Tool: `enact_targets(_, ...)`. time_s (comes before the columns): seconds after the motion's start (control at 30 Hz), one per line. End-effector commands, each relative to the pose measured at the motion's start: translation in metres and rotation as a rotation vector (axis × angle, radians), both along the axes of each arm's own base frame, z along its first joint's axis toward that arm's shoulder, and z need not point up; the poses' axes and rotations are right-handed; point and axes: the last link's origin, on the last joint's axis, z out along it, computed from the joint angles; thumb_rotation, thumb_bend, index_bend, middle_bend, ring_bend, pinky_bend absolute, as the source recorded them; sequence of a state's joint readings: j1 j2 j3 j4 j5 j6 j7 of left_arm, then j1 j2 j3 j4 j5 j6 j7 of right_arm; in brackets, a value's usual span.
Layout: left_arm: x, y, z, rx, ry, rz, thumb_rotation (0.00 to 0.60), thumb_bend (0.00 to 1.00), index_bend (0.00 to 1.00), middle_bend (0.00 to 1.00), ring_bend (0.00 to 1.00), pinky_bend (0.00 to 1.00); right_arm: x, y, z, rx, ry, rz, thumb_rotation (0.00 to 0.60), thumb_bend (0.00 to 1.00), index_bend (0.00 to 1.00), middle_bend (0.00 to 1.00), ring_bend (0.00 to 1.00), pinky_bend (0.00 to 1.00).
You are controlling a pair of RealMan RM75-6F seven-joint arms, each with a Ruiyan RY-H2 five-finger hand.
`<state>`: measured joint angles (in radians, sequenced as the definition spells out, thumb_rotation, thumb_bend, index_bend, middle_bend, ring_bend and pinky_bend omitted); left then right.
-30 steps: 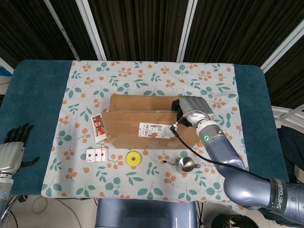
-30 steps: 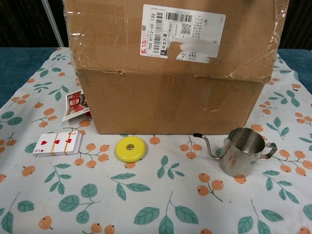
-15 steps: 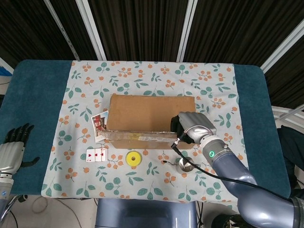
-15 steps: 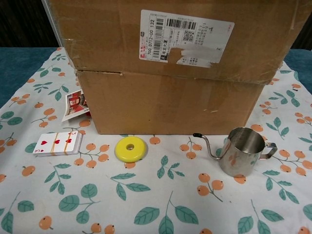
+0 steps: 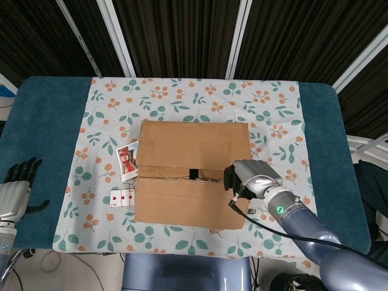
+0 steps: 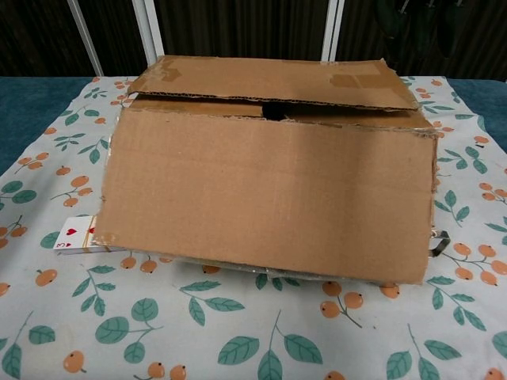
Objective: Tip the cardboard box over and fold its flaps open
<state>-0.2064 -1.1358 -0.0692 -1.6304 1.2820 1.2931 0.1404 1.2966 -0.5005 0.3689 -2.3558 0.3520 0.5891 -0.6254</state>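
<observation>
The cardboard box [image 5: 193, 173] stands upright on the flowered cloth, its two flaps facing up and meeting at a seam with a small dark gap [image 5: 193, 173]. In the chest view the box [image 6: 269, 182] fills the middle, and its near flap slopes down to the cloth. My right hand [image 5: 242, 180] is at the box's right edge by the seam, dark fingers curled in the air above the cardboard. My left hand [image 5: 18, 180] hangs off the table's left side with its fingers spread, holding nothing. Only my right hand's fingers show in the chest view.
A deck of playing cards [image 5: 123, 197] pokes out from under the box's left side, cards [image 6: 75, 237]. A picture card [image 5: 127, 162] lies just left of the box. Only the handle of the steel pitcher [image 6: 440, 241] shows at the box's right. The yellow disc is hidden.
The box's near flap has folded down toward me, so the flaps now face up and it covers the yellow disc and most of the pitcher. My right hand came forward with it.
</observation>
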Motion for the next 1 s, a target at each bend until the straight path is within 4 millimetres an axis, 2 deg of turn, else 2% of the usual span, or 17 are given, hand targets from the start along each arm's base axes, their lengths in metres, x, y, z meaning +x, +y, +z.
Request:
enact_targets(0.03, 0.000, 0.000, 0.000, 0.000, 0.003, 0.000, 0.600, 0.15, 0.00, 0.00, 0.00, 0.00, -0.012, -0.003, 0.004, -0.036, 0.021, 0.002, 0.600, 0.85, 0.51, 0.45, 0.43, 0.43)
enact_targets(0.1, 0.001, 0.000, 0.000, 0.001, 0.004, -0.003, 0.600, 0.15, 0.00, 0.00, 0.00, 0.00, -0.024, -0.008, 0.006, -0.086, 0.042, 0.004, 0.600, 0.70, 0.48, 0.43, 0.41, 0.41)
enact_targets(0.23, 0.000, -0.001, -0.001, 0.002, 0.008, -0.006, 0.600, 0.15, 0.00, 0.00, 0.00, 0.00, -0.053, -0.015, 0.011, -0.231, 0.100, 0.048, 0.600, 0.50, 0.41, 0.36, 0.34, 0.35)
enact_targets(0.33, 0.001, -0.001, -0.001, 0.001, 0.017, -0.010, 0.600, 0.15, 0.00, 0.00, 0.00, 0.00, -0.078, -0.012, 0.012, -0.347, 0.126, 0.082, 0.600, 0.40, 0.27, 0.24, 0.23, 0.28)
enact_targets(0.4, 0.001, 0.000, -0.001, 0.005, 0.027, -0.017, 0.600, 0.15, 0.00, 0.00, 0.00, 0.00, -0.098, -0.003, 0.012, -0.446, 0.126, 0.100, 0.600, 0.34, 0.15, 0.14, 0.13, 0.26)
enact_targets(0.5, 0.002, 0.000, -0.001, 0.011, 0.036, -0.023, 0.600, 0.15, 0.00, 0.00, 0.00, 0.00, -0.134, 0.008, 0.011, -0.566, 0.149, 0.109, 0.600, 0.29, 0.05, 0.04, 0.05, 0.25)
enact_targets(0.6, 0.003, 0.001, -0.001, 0.013, 0.046, -0.031, 0.600, 0.15, 0.00, 0.00, 0.00, 0.00, -0.163, 0.017, 0.009, -0.648, 0.168, 0.113, 0.600, 0.28, 0.02, 0.01, 0.03, 0.25)
enact_targets(0.77, 0.009, 0.004, -0.001, 0.016, 0.057, -0.050, 0.600, 0.15, 0.00, 0.00, 0.00, 0.00, -0.208, 0.035, 0.003, -0.748, 0.198, 0.123, 0.600, 0.29, 0.01, 0.01, 0.03, 0.25)
enact_targets(0.87, 0.014, 0.007, 0.000, 0.017, 0.056, -0.060, 0.600, 0.15, 0.00, 0.00, 0.00, 0.00, -0.229, 0.043, 0.000, -0.780, 0.212, 0.104, 0.600, 0.29, 0.01, 0.01, 0.03, 0.25)
enact_targets(1.0, 0.034, 0.019, 0.000, 0.015, 0.030, -0.097, 0.600, 0.15, 0.00, 0.00, 0.00, 0.00, -0.256, 0.052, -0.005, -0.830, 0.210, 0.064, 0.600, 0.29, 0.01, 0.01, 0.03, 0.25)
